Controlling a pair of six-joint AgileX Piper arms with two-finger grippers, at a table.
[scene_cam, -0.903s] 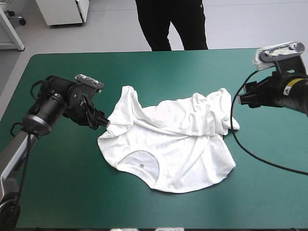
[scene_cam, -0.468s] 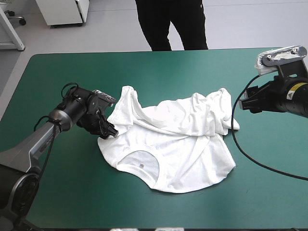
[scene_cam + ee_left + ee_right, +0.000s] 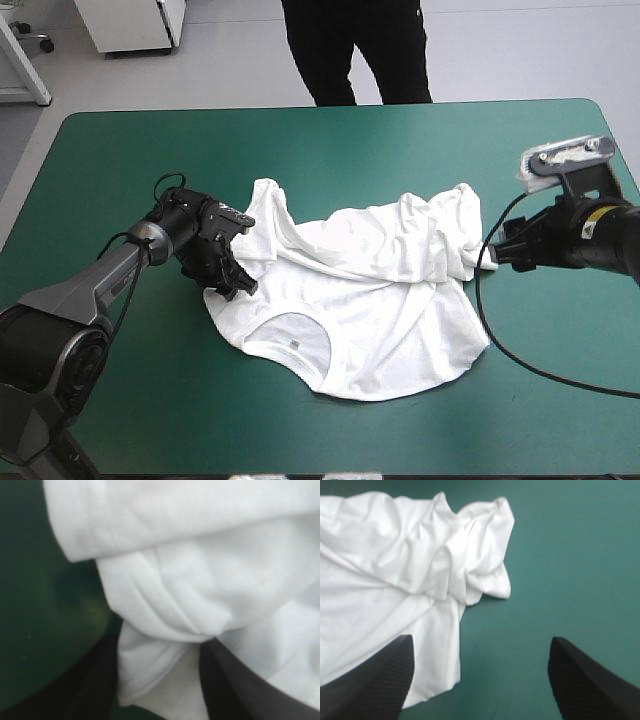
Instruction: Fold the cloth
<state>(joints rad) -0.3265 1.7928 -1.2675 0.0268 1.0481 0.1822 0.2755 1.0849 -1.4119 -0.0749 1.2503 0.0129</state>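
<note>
High view: the white T-shirt [image 3: 350, 300] lies crumpled and half-spread in the middle of the bench [image 3: 330, 150]. Its neck tag [image 3: 295, 343] is too small to read, and bare teal-green cover runs all round. My left jaws stand partly open astride a fold at its left edge — depth of bite unclear. My right jaws gape wide, empty, high above the bench, right of the shirt.
</note>
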